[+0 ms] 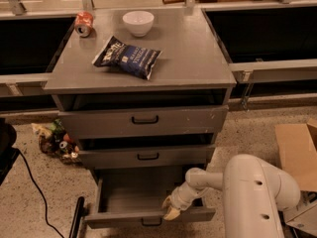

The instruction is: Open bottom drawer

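The bottom drawer (129,216) of the grey cabinet is pulled out towards me, its inside showing bare. Its small black bar handle (151,223) sits at the centre of the front, near the lower edge of the view. My gripper (171,209), at the end of the white arm coming from the lower right, sits at the top edge of the drawer front, just right of the handle. The mid drawer (147,156) and the top drawer (144,119) above it stand only slightly out.
On the cabinet top lie a blue chip bag (127,57), a white bowl (138,22) and a red can (83,24) on its side. A pile of wrappers (55,140) lies on the floor at left, a cardboard box (297,150) at right, a black cable (34,187) lower left.
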`<action>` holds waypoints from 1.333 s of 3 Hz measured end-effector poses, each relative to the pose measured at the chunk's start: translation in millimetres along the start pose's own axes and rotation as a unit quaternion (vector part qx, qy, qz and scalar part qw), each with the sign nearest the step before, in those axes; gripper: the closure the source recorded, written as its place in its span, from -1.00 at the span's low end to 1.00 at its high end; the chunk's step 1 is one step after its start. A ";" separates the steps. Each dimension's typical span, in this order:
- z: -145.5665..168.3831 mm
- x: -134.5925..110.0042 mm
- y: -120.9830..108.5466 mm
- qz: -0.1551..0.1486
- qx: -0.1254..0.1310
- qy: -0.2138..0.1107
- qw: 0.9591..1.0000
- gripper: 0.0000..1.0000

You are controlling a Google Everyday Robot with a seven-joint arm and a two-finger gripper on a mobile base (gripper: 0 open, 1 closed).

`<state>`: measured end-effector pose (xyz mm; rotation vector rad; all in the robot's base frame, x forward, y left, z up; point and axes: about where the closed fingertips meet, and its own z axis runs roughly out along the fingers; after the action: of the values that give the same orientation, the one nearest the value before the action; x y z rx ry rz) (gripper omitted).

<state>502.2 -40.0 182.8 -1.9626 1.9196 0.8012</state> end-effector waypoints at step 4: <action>0.0 -0.1 0.2 0.000 0.000 0.000 1.000 -1.00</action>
<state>502.1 -40.0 182.9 -1.9628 1.9194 0.8014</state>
